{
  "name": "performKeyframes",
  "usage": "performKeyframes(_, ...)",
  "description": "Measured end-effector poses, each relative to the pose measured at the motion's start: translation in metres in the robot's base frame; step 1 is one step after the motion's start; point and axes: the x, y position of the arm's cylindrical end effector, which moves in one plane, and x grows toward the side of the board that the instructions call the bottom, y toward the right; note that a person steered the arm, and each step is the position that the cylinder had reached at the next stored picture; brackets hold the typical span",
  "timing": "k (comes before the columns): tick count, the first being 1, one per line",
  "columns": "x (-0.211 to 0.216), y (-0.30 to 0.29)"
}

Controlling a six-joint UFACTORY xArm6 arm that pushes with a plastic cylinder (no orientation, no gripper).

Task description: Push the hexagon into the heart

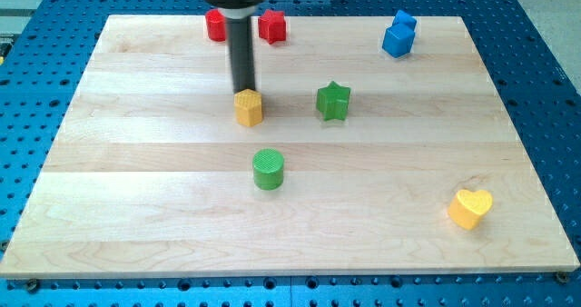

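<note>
The yellow hexagon (248, 107) sits a little left of the board's middle, toward the view's top. The yellow heart (470, 208) lies near the view's bottom right corner of the board. My tip (243, 90) is at the hexagon's top edge, touching or nearly touching it from the view's top side. The dark rod rises straight up from there to the arm at the view's top edge.
A green star (333, 101) stands just right of the hexagon. A green cylinder (268, 169) sits below the hexagon. Two red blocks (215, 24) (272, 25) lie at the top behind the rod. A blue block (399, 34) is at the top right. The wooden board (136, 207) rests on a blue perforated table.
</note>
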Motion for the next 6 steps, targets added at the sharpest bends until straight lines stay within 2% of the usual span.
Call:
performKeyframes(1,0.029,-0.009)
performKeyframes(2,0.065,0.089)
performKeyframes(3,0.116,0.161)
performKeyframes(5,0.103,0.187)
performKeyframes(6,0.137,0.235)
